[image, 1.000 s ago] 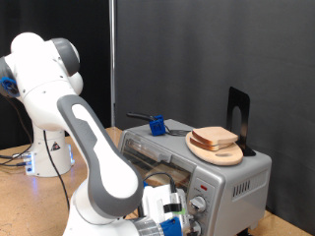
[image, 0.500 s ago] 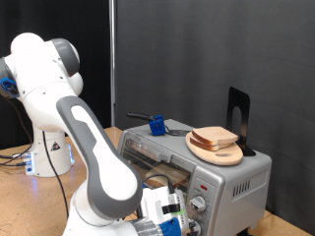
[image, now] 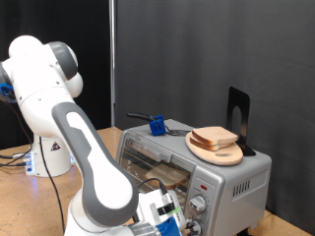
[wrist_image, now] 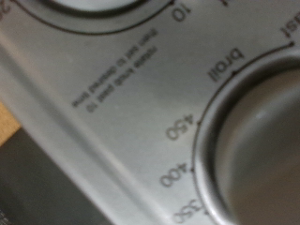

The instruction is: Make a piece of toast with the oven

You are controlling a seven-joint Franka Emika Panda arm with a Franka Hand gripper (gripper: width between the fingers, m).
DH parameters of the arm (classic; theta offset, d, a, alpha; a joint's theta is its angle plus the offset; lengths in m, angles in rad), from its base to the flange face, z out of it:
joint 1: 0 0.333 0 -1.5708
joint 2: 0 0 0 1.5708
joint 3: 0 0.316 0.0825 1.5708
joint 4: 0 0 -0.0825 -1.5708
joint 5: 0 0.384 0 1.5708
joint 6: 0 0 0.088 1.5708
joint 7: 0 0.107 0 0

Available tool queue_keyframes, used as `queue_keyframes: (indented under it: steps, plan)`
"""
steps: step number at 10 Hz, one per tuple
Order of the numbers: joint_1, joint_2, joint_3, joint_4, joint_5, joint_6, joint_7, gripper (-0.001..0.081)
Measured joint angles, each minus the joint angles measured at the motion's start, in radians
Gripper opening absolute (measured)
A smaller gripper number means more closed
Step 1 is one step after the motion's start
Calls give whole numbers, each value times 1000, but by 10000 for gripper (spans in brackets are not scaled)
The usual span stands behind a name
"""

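My gripper [image: 182, 228], its opening not discernible, sits against the small silver toaster oven's [image: 231, 182] knob panel: the dial-setting step, I judge. The pale square toast slice [image: 169, 173] lies inside. Spare slices rest on the round wooden board [image: 209, 150] above.

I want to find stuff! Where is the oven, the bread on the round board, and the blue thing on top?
oven [image: 241, 180]: exterior view, silver front panel by the knobs.
bread [image: 217, 136]: exterior view, top face of the slice.
round board [image: 227, 154]: exterior view, front rim.
blue thing [image: 156, 124]: exterior view, its body.
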Motion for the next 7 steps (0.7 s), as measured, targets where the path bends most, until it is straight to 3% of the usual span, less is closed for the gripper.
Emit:
queue_keyframes:
  steps: [5, 7]
  plan:
    - [-11, 74, 15, 77, 0, -100, -146, 0]
    - [-11, 87, 16, 92, -1, -113, -151, 0]
